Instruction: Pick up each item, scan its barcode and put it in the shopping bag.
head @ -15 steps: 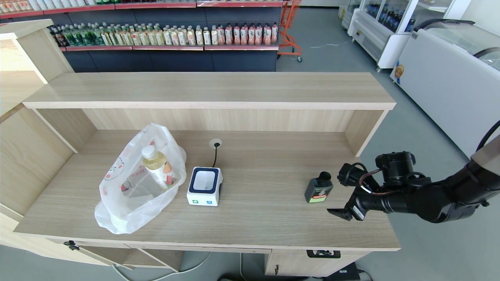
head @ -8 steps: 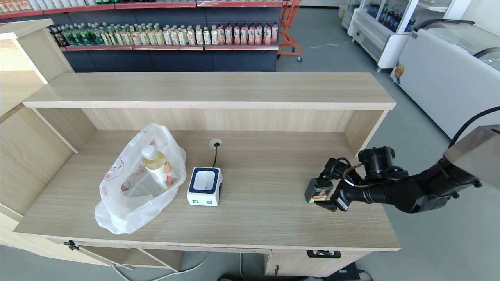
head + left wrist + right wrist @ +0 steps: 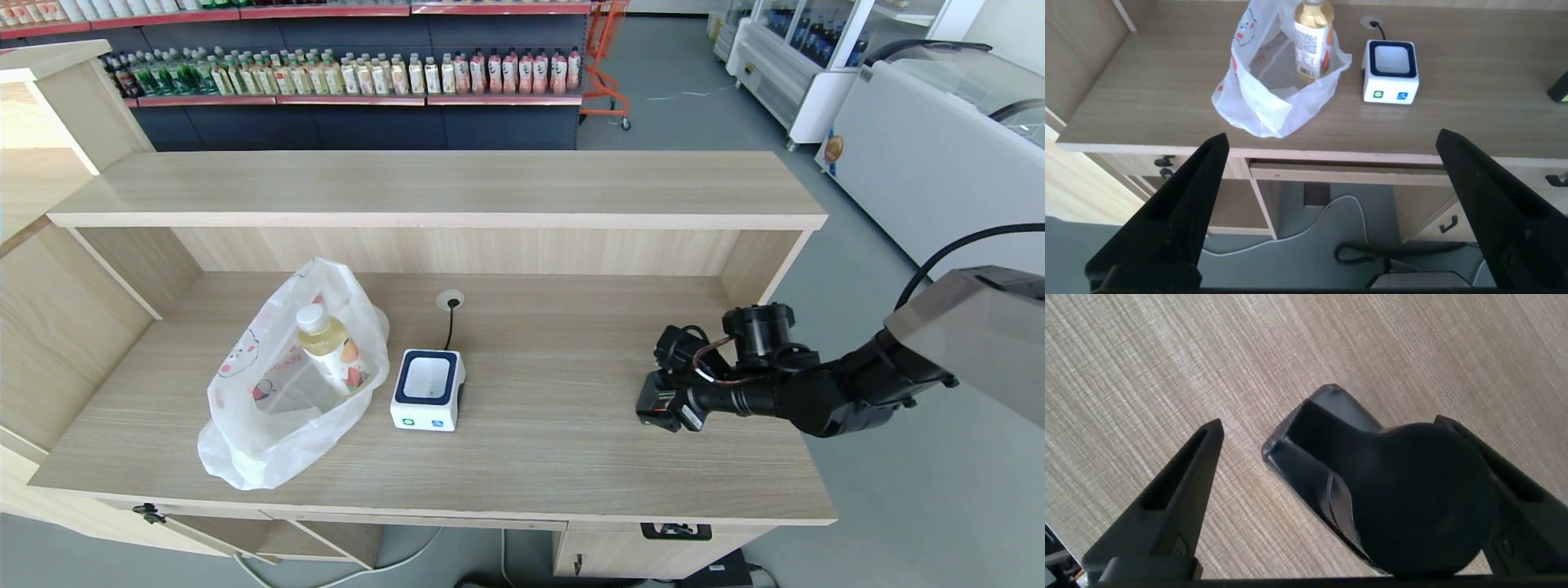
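Note:
A small dark bottle with a black cap (image 3: pixel 1372 490) stands on the right part of the wooden counter (image 3: pixel 531 457). My right gripper (image 3: pixel 665 394) is open and straddles it, one finger on each side; from the head camera the dark bottle (image 3: pixel 651 402) is mostly hidden behind the gripper. On the counter's left stands the white shopping bag (image 3: pixel 269 425), open at the top, with a yellow drink bottle (image 3: pixel 326 347) upright inside. The white and blue barcode scanner (image 3: pixel 428 389) sits just right of the bag. My left gripper (image 3: pixel 1333 143) hangs open in front of the counter, higher than its top.
A raised shelf (image 3: pixel 441 188) and side walls close in the counter at the back and both ends. The scanner's cable (image 3: pixel 449 322) runs to a hole behind it. Bare wood lies between scanner and dark bottle. Store shelves and freezers stand beyond.
My right gripper has moved left along the counter, from beside the dark bottle to around it, now covering most of it in the head view. Bag, drink bottle and scanner are unmoved.

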`<state>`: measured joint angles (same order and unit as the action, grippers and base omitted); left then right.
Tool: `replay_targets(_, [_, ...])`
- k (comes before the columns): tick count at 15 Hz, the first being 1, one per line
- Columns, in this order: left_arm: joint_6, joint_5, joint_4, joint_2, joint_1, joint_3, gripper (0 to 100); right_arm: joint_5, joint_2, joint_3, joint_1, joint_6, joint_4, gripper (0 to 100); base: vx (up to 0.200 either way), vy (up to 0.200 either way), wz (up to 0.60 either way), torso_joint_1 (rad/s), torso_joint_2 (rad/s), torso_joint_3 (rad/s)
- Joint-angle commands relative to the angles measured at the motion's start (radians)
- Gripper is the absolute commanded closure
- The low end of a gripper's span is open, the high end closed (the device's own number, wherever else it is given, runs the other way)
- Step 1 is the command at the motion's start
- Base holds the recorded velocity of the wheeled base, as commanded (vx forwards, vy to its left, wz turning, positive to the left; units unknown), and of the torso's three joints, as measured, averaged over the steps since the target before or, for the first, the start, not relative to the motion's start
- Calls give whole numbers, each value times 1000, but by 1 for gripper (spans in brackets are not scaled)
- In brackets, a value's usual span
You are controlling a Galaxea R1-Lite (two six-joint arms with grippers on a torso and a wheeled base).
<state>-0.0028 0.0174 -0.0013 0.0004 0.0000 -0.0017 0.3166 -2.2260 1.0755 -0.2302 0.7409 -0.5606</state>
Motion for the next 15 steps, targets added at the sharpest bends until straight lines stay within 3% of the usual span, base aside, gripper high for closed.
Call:
replay_targets(1, [0, -1, 0, 0, 0, 0, 0, -1, -32, 29, -6, 0, 4, 0, 0, 0, 0, 0, 0, 0])
replay_targets(4, [0, -1, 0, 0, 0, 0, 0, -1, -55, 52, -14, 0, 4, 0, 0, 0, 0, 0, 0, 0])
replay_targets(5, [0, -1, 0, 0, 0, 0, 0, -1, -60, 53, -18, -1, 4, 100, 0, 0, 0, 0, 0, 0])
replay_targets(13, [0, -1, 0, 0, 0, 0, 0, 9, 28, 21, -23, -133, -50, 100, 0, 0, 0, 0, 0, 0])
replay_targets(15, [0, -1, 0, 0, 0, 0, 0, 9, 173, -97, -1, -253, -124, 100, 0, 0, 0, 0, 0, 0])
